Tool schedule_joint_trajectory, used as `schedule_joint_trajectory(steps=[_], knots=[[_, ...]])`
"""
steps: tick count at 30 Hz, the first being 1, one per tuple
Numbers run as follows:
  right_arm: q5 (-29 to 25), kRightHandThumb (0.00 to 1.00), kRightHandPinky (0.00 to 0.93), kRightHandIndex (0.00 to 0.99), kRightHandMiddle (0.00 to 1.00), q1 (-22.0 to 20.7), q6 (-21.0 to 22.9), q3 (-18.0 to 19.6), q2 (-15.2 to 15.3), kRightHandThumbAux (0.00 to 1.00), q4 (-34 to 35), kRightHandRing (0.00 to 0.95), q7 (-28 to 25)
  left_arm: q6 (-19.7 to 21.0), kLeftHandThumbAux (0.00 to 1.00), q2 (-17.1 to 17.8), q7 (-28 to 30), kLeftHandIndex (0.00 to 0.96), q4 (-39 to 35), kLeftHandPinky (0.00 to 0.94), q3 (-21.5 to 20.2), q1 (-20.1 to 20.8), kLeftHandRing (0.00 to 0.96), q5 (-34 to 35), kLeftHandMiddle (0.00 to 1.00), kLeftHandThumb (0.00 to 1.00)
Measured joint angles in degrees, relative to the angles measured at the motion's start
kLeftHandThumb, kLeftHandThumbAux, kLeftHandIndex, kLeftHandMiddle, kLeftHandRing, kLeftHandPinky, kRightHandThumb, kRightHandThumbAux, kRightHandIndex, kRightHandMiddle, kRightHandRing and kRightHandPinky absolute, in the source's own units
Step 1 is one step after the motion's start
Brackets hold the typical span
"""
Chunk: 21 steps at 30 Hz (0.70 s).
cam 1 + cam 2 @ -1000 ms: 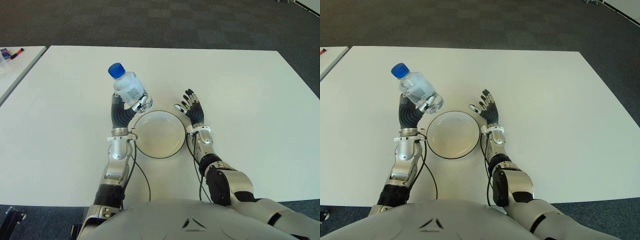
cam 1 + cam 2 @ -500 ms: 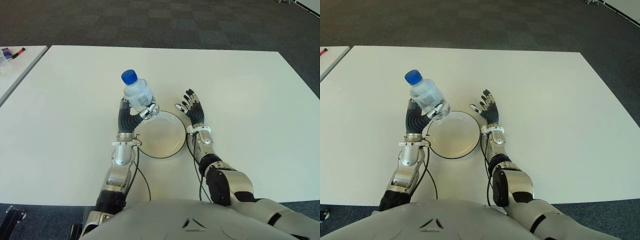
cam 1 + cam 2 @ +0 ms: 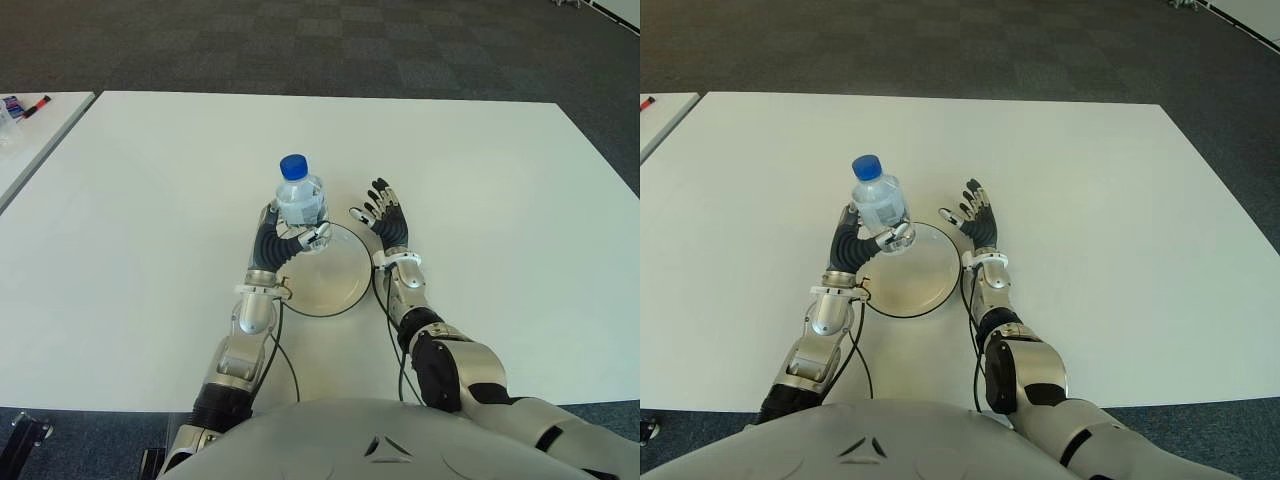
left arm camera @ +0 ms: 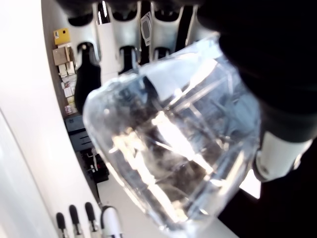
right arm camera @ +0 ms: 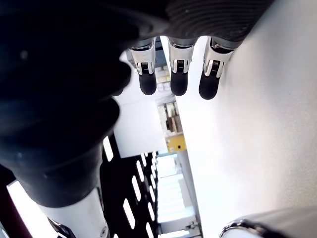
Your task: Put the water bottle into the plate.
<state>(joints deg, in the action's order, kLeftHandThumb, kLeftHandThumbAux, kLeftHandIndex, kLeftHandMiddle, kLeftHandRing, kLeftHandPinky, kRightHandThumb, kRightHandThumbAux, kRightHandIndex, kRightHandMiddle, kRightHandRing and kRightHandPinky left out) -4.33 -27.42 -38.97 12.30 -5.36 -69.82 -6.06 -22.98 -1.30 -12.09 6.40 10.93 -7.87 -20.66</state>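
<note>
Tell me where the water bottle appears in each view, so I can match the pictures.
Left eye view: water bottle, held by the left hand, over the plate's far-left rim.
Right eye view: same spot.
Left wrist view: fills the frame.
Right wrist view: not visible.
Shared landmark: the plate.

Bright, even overhead light leaves the white table (image 3: pixel 140 200) almost shadowless (wrist views blurred, glare-streaked, heavily distorted).

The left hand (image 3: pixel 283 237) has carried the water bottle (image 3: pixel 299 200) rightward, seemingly over the plate (image 3: pixel 345 300) rim, now upright
</note>
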Motion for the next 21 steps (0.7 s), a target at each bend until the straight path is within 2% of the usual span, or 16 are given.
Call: schedule_joint_trajectory(steps=[8, 21], knots=[[-0.1, 0.113, 0.123, 0.073, 0.075, -0.1, 0.0, 0.1, -0.1, 0.897, 0.0, 0.073, 0.0, 0.0, 0.665, 1.6, -2.3, 0.405, 5.4, 0.872, 0.7, 1.0, 0.876, -4.1, 0.543, 0.856], [-0.1, 0.122, 0.129, 0.075, 0.078, -0.1, 0.0, 0.1, -0.1, 0.894, 0.0, 0.075, 0.2, -0.8, 0.665, 3.4, -4.6, 0.405, 11.8, 0.868, 1.3, 4.9, 0.875, -5.3, 0.543, 0.856]])
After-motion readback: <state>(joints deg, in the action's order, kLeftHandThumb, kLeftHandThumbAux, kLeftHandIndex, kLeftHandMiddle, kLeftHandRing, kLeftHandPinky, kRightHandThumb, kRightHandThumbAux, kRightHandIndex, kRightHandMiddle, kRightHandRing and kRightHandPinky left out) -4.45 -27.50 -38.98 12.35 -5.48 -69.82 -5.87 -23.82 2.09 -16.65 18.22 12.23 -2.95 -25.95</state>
